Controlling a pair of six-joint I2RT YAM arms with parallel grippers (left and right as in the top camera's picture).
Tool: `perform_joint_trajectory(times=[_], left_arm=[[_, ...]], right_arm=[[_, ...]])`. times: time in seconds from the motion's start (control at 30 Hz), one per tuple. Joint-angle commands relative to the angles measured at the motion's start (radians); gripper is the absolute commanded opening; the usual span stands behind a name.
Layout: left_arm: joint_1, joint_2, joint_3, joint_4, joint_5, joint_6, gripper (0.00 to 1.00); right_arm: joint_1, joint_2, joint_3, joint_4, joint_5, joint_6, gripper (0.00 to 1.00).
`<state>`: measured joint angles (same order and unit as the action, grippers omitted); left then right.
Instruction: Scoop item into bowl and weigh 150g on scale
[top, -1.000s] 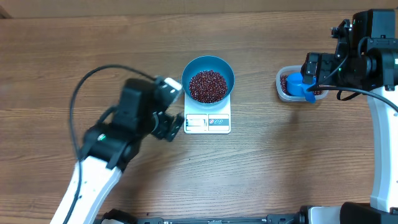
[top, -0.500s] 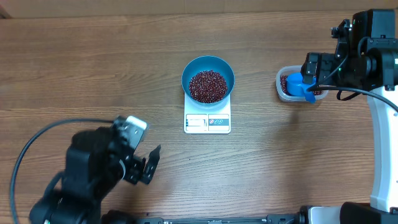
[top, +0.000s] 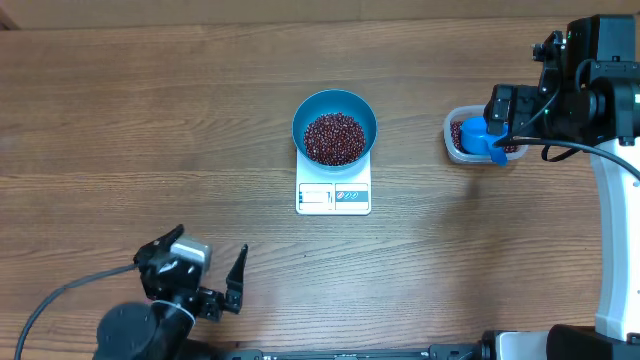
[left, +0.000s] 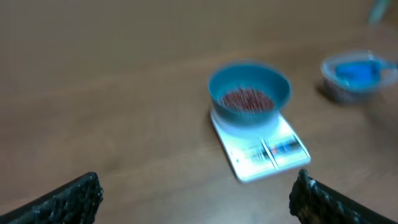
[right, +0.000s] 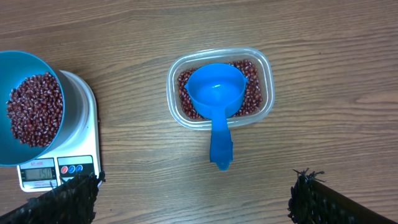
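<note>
The left end effector (left: 198, 196) is hovering over the near left part of the wooden tabletop (top: 150, 120) with its two fingers spread wide apart and gripping nothing, well apart from everything else. The right end effector (right: 196, 186) is hanging above the far right, its two fingers likewise standing wide apart and empty. One bright blue bowl (top: 335, 98) is sitting on the one white kitchen scale (top: 333, 197) at the middle, and a heap of red-brown beans (top: 334, 138) is lying in it. To the right, one clear plastic tub (right: 268, 93) is holding a second lot of beans (right: 252, 99), and one blue scoop (right: 215, 93) is resting in it, its cup empty and its handle sticking out over the tub's rim.
</note>
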<state>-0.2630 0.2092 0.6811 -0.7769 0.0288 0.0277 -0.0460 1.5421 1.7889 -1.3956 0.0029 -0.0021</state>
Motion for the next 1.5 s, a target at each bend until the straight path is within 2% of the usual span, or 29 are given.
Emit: perform_joint_trajectory(times=[0.0,0.13,0.47,0.77,1.03,1.13,1.2,1.47], left_arm=[[0.02,-0.097,-0.092,0.085,-0.074,-0.046,1.0],[0.053,-0.21,-0.209,0.197,-0.1,-0.077,0.99],[0.075,-0.206,-0.419,0.586,-0.199,-0.085,1.0],[0.145,-0.206,-0.674,1.078,-0.219,-0.084,1.0],[0.219,-0.206,-0.677,0.964,-0.211,-0.08,1.0],[0.245,-0.206,-0.677,0.853,-0.175,-0.08,0.99],[0.267,-0.206,-0.677,0.709,-0.126,-0.089,1.0],[0.289,-0.206,-0.676,0.703,-0.105,-0.032,1.0]], right_arm=[[-0.006,-0.006,0.018,0.005,-0.008,-0.006,1.0],[-0.006,-0.006,0.018,0.005,-0.008,-0.006,1.0],[-0.006,-0.006,0.018,0.005,-0.008,-0.006,1.0],[-0.006,-0.006,0.018,0.005,-0.008,-0.006,1.0],[-0.006,-0.006,0.018,0.005,-0.008,-0.006,1.0],[-0.006,-0.006,0.018,0.005,-0.008,-0.006,1.0],[-0.006,-0.006,0.018,0.005,-0.008,-0.006,1.0],[-0.006,-0.006,0.018,0.005,-0.008,-0.006,1.0]])
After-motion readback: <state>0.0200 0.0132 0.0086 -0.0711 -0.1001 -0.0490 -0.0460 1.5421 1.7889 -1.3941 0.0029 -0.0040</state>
